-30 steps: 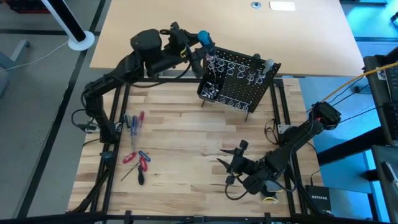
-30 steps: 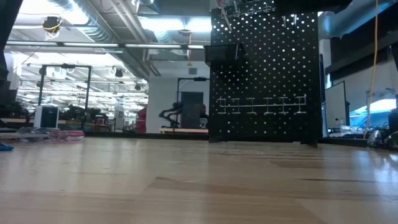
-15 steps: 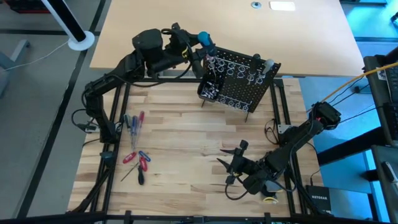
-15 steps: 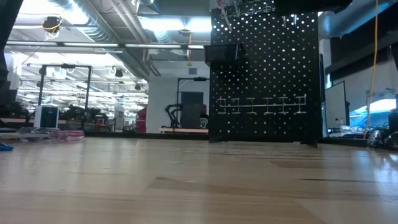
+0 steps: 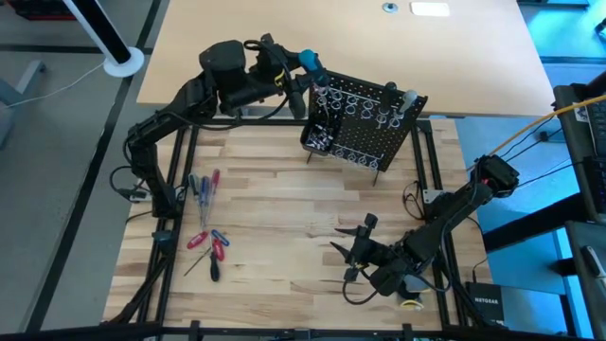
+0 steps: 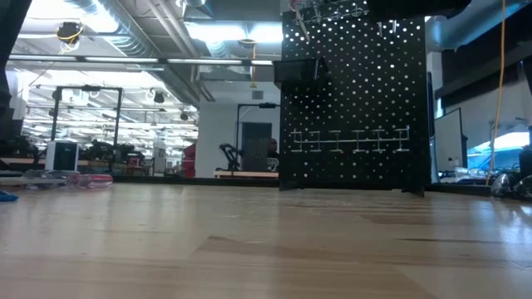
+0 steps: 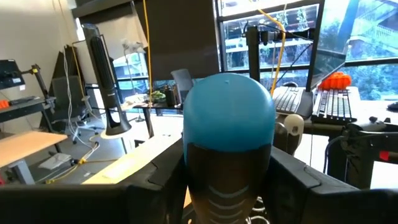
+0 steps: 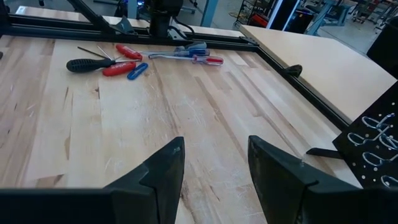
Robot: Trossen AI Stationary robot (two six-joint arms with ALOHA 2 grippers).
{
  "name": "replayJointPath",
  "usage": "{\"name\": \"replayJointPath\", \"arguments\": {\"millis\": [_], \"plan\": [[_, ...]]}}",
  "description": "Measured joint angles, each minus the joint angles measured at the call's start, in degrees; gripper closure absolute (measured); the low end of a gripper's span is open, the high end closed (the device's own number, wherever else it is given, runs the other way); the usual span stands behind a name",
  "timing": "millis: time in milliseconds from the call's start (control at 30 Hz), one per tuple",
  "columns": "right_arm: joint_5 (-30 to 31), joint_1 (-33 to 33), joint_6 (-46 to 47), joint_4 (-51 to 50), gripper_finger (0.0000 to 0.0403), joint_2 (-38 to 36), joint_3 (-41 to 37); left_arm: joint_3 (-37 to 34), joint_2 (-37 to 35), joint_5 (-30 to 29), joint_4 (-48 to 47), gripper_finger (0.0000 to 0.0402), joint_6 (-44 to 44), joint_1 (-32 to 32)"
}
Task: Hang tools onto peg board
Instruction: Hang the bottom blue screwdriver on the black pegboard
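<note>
At upper centre of the high view, the left gripper pinches a blue-handled tool just beside the peg board, top left corner. Hanging is judged in progress; next, the shaft needs lining up with a wire ring. Right gripper waits at lower centre, fingers spread and empty. The high view and the right wrist view show the remaining tools; the left wrist view confirms the grip.

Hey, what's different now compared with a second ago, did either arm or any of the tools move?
Barely anything. The left claw still grips the blue-topped tool at the peg board's top corner; its arm only shifted slightly. The right claw stays open and idle above the table. The loose tools lie where they were.
</note>
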Motion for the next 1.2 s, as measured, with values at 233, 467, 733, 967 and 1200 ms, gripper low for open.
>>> {"name": "replayJointPath", "arguments": {"millis": [233,467,733,967,1200], "plan": [[1.0,0.0,0.0,0.0,0.0226,0.0,0.0,0.0,0.0,0.0,0.3,0.0249,0.1,0.1],[10.7,0.1,-1.4,0.8,0.0226,-0.5,0.5,-0.1,0.1,0.0,1.4,0.0249,1.3,0.1],[17.6,-2.1,-15.6,0.9,0.0226,-2.3,5.5,-0.2,0.2,0.0,6.8,0.0249,5.5,-0.3],[25.4,-6.7,-35.0,0.9,0.0226,-2.4,14.3,-0.2,0.2,0.4,7.9,0.0249,6.4,-1.2],[26.0,-12.8,-54.7,-0.7,0.0227,-3.0,25.2,-0.2,0.1,2.1,7.8,0.0249,8.8,-5.3]]}}
